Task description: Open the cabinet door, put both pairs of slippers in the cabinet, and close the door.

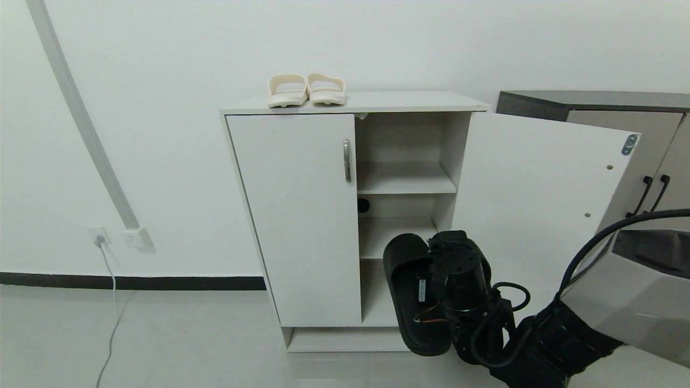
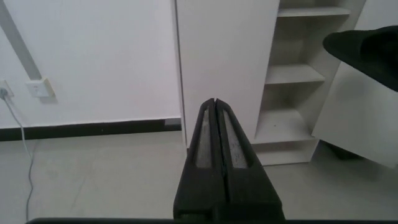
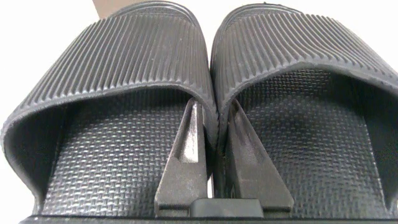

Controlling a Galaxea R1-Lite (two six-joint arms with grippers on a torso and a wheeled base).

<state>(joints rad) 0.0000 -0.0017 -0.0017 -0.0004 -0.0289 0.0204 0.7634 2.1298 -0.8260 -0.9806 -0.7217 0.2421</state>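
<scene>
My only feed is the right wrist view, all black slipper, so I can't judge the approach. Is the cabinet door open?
Observer: Yes, the right door is swung wide; the left door is shut.
Operator: Where's my pair relative to the shelves?
Observer: The black slippers, clamped in the right end effector, hang outside, before the lower shelves.
Operator: The other pair?
Observer: The beige slippers sit on the cabinet top.

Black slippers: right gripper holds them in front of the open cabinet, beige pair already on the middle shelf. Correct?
No. Head view: the beige pair sits on top of the cabinet, not on a shelf. The right gripper does hold the black slippers.
</scene>
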